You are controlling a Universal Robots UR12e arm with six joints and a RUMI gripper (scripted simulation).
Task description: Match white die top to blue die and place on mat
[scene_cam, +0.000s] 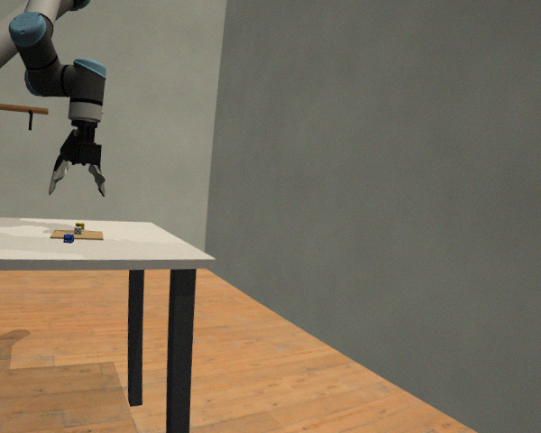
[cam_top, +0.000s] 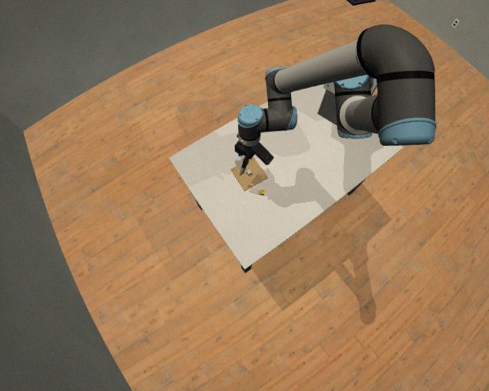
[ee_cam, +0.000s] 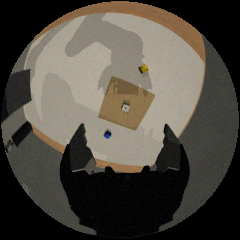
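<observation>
Blue marks the die (scene_cam: 68, 238) (ee_cam: 107, 134) nearest you in the exterior view, sitting on the white table (cam_top: 219, 218) (scene_cam: 122, 252) (ee_cam: 172, 55) just beside the tan mat (cam_top: 242, 182) (scene_cam: 93, 235) (ee_cam: 117, 122). Beyond it your white die (cam_top: 249, 172) (scene_cam: 77, 230) (ee_cam: 126, 107) rests on the mat, well inside its edges, and past that 1 yellow die (cam_top: 262, 192) (scene_cam: 79, 225) (ee_cam: 144, 69) sits off the mat; you cannot tell the top numbers at this size. Above them all hangs your gripper (cam_top: 241, 173) (scene_cam: 77, 193) (ee_cam: 125, 124), its 2 fingers spread wide with nothing between them.
</observation>
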